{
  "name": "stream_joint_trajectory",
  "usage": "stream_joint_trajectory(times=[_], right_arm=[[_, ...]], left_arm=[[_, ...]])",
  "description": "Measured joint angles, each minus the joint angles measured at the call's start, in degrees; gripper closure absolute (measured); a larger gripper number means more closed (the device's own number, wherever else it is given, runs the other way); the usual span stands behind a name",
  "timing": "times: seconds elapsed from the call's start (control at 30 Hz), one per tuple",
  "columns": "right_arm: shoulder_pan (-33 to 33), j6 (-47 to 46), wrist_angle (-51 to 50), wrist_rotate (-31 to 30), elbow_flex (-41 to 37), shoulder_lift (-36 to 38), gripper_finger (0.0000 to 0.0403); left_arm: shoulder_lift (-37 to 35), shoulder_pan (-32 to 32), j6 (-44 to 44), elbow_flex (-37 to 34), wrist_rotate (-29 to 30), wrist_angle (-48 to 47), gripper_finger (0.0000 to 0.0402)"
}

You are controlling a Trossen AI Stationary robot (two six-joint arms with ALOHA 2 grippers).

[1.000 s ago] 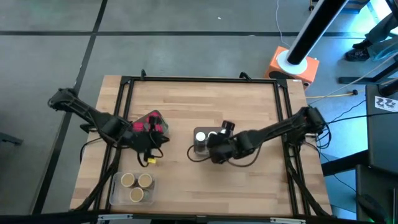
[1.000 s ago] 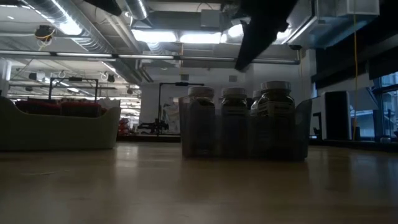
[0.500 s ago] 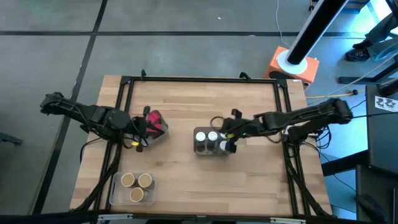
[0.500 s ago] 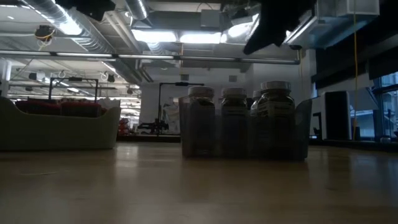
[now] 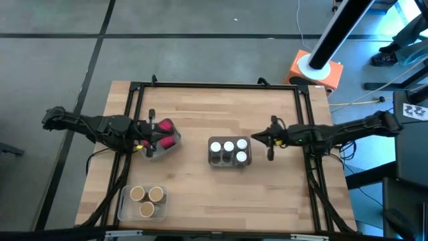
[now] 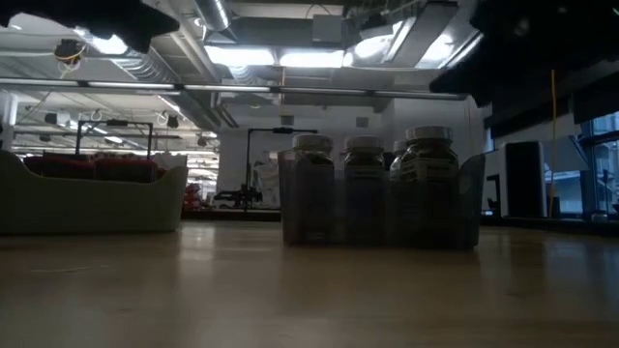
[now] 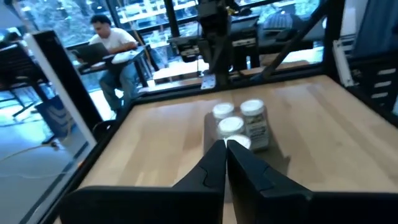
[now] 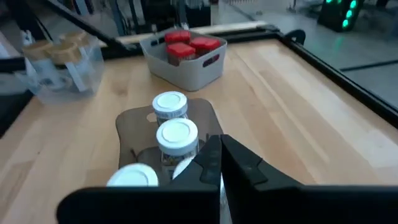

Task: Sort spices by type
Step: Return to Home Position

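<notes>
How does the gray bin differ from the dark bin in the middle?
The gray bin has solid pale walls; the dark bin has smoky see-through walls. The gray bin holds red-topped cans; the dark bin holds four white-lidded jars. The left hand is over the gray bin; the right hand is beside the dark bin, apart. Both stand on the wooden table.

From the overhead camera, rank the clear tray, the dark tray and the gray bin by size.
Largest: clear tray.
Next: dark tray, only slightly smaller.
Unranked: gray bin, partly hidden by the left pincer.
</notes>
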State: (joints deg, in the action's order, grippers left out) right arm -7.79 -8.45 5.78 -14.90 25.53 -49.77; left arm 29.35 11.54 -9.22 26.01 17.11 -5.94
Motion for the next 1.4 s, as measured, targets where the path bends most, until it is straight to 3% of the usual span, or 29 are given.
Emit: stream_joint_trajectory(times=[0.4,0.67,0.83,1.0,1.17,1.4], right_arm=[[-0.04,-3.8,11.31,-0.51,-17.94,17.66,0.0397],[-0.04,-1.33,9.67,2.5,-24.17,29.41,0.039],[-0.04,-3.52,1.38,3.26,-24.8,37.65,0.0397],[-0.04,-3.56,-0.27,4.97,-24.82,43.73,0.0393],[-0.04,-3.6,-1.81,4.97,-24.87,45.37,0.0383],[-0.04,-3.61,-1.79,4.97,-24.93,45.39,0.0382]], left_arm=[[-2.22,-6.21,0.39,-1.41,-0.4,-0.65,0.04],[-2.15,-8.21,0.6,-1.41,-0.63,-0.34,0.04],[-1.7,-10.15,1.82,-1.55,-1.96,-0.14,0.04],[-2.4,-11.92,4.6,-9.49,-7.96,10.91,0.0399],[-7.42,-13.23,8.71,-16.31,-7.91,15.44,0.0399],[-19.42,-13.23,10.29,-17.09,-7.2,6.18,0.04]])
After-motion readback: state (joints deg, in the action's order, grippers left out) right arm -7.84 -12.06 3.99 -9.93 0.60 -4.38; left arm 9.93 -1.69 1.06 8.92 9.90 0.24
